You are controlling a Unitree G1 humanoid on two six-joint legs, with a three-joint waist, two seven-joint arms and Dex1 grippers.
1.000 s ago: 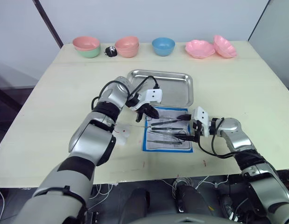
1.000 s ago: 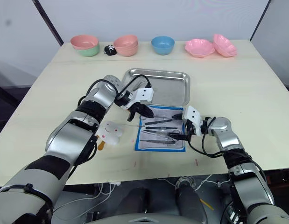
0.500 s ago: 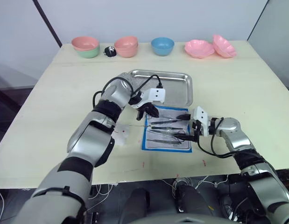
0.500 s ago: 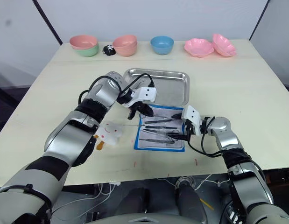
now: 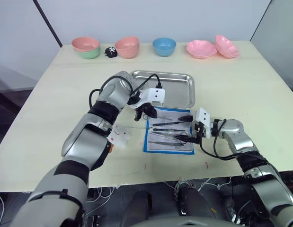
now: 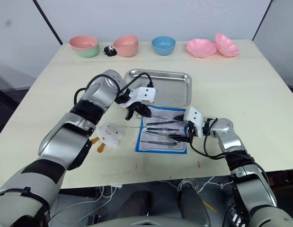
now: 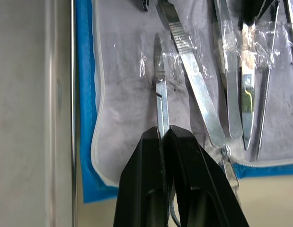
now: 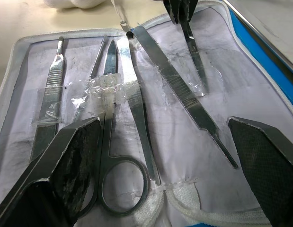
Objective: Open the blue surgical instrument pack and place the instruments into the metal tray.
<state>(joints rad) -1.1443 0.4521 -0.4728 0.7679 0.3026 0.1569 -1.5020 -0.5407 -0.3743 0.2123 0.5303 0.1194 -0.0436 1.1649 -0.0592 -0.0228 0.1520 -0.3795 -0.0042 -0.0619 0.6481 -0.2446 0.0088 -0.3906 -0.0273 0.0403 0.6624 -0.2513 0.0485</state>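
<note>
Now: left gripper (image 7: 165, 137), fingers pinching one thin blade among the instruments (image 8: 137, 101), has drifted toward the metal tray (image 5: 177, 92); opened blue surgical instrument pack (image 5: 148, 144) lies just near of it; right gripper (image 8: 165, 156) spread, waiting; first transfer underway.

Bare metal tray (image 5: 177, 90) just beyond the blue surgical instrument pack (image 5: 148, 144) — open room above both. Right edge blocked by the right gripper (image 5: 197, 134), far-left corner by the left gripper (image 5: 147, 114).
</note>
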